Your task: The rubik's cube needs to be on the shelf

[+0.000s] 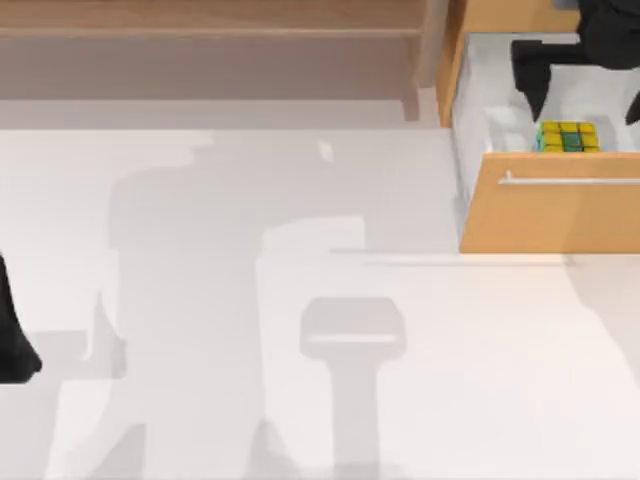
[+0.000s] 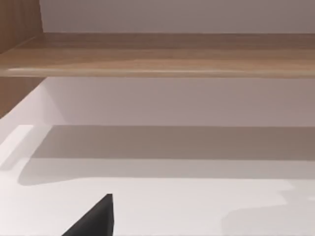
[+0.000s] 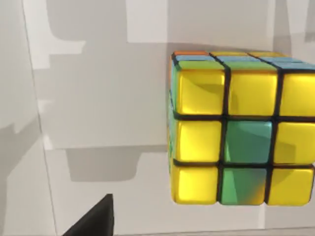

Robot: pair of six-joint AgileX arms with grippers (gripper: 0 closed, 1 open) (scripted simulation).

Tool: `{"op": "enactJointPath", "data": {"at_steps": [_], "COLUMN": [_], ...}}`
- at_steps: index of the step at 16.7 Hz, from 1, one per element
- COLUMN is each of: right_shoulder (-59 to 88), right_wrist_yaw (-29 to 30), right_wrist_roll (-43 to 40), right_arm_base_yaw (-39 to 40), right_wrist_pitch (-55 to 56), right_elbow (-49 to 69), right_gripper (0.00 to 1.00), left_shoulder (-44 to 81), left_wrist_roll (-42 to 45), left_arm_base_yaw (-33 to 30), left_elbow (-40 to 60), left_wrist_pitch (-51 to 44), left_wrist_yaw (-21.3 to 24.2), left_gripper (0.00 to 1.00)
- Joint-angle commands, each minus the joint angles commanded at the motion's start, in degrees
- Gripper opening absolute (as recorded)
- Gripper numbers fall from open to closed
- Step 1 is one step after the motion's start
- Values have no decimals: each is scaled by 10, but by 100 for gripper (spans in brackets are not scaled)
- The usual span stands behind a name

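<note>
The rubik's cube (image 1: 569,137) sits in the open drawer (image 1: 480,100), not on the shelf (image 1: 200,18), under my right claw (image 1: 585,95), spread wide, ungrasped.

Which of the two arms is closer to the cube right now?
The right. The right gripper hangs just above the open drawer where the cube sits, at the table's far right. The left gripper is parked at the left edge, far away.

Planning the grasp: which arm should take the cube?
Right. Its end effector hangs over the open drawer where the cube lies; the left arm sits at the table's far left edge.
</note>
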Motion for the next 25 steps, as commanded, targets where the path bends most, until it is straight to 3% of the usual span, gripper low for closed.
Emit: {"op": "enactJointPath", "data": {"at_steps": [12,18,25], "right_shoulder": [-30,-17,22], "right_wrist_yaw": [-3,-1,-1], "right_wrist_roll": [-4,1,3], "right_arm_base_yaw": [-10,-2,-3], "right_wrist_pitch": [-6,73,117], "right_elbow": [-27,-101,-96], "right_gripper": [100,100,100], "left_shoulder": [0,0,0], "left_wrist_roll": [0,0,0], "left_arm_base_yaw": [0,0,0], "left_elbow": [0,0,0], "left_wrist_pitch": [0,0,0], "left_wrist_yaw": [0,0,0], "left_gripper": [100,100,100]}}
